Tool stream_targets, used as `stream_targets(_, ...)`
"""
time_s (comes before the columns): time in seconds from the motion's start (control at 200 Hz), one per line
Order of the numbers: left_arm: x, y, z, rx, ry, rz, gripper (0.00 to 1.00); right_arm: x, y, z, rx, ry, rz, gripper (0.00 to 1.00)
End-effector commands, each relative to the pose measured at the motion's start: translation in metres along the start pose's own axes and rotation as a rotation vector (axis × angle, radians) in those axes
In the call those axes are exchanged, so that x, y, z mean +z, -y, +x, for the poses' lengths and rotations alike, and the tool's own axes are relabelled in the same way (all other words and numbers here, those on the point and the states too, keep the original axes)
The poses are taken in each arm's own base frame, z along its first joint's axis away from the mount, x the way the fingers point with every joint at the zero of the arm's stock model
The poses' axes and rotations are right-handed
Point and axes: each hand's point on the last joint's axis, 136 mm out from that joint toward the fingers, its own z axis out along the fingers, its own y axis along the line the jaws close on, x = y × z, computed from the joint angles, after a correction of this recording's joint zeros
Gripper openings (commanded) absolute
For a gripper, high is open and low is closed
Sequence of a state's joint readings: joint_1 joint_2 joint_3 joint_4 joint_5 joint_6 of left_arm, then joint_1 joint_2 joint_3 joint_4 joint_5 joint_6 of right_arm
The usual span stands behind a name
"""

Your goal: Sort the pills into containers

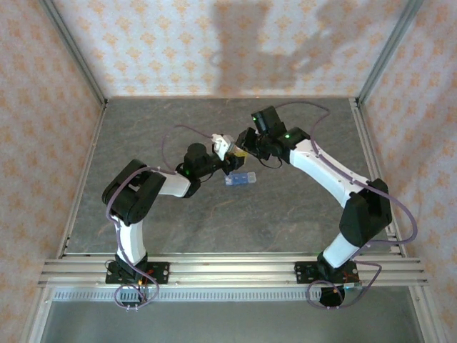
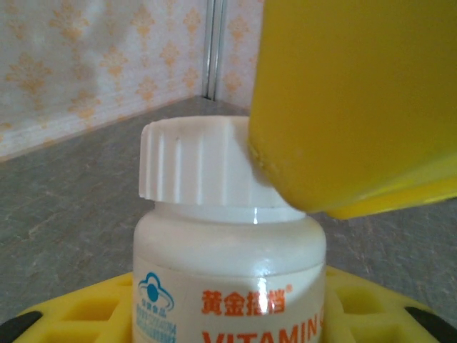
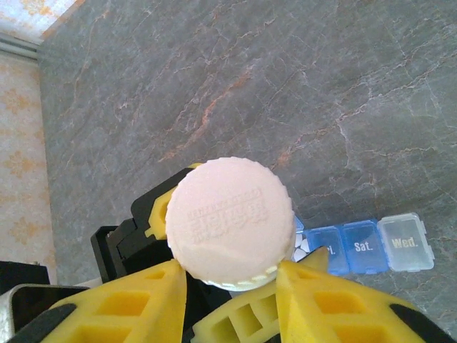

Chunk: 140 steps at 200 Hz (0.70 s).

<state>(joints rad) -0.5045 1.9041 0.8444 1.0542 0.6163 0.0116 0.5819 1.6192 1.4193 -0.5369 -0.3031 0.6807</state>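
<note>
top external: l gripper (image 1: 216,156) is clamping a white vitamin bottle (image 1: 223,146) above mid-table. r gripper (image 1: 241,148) is gripping its ribbed cap (image 3: 230,221), yellow fingers (image 3: 136,304) touching both sides. blue pill organizer (image 1: 240,179) is lying on the gray table (image 1: 300,207) just beside them, nearer the arm bases.

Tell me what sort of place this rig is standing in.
Probably a staged robot test cell, not a real room: orange-patterned wallpaper wall panels held in silver aluminium corner posts, a grey marble-look tabletop, and a silver aluminium rail carrying both arm bases.
</note>
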Motion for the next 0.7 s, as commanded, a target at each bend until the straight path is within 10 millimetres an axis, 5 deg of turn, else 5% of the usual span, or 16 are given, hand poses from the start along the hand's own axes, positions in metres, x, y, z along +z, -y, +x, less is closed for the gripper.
stream_targets(0.0, 0.000, 0.024, -0.051, 0.103, 0.143, 0.068, 0.00, -0.019, -0.016, -0.020, -0.013, 0.067, -0.075, 0.41)
stream_targets(0.33, -0.006, 0.038, -0.069, -0.014, 0.188, 0.239, 0.00, -0.083, 0.000, -0.034, -0.180, 0.158, -0.168, 0.70)
stream_targets(0.465, -0.006, 0.049, -0.079, -0.070, 0.196, 0.320, 0.00, -0.083, -0.006, -0.030, -0.309, 0.142, -0.196, 0.80)
stream_targets(0.696, -0.008, 0.058, -0.088, -0.112, 0.195, 0.379, 0.00, -0.071, -0.011, -0.026, -0.369, 0.102, -0.223, 0.80)
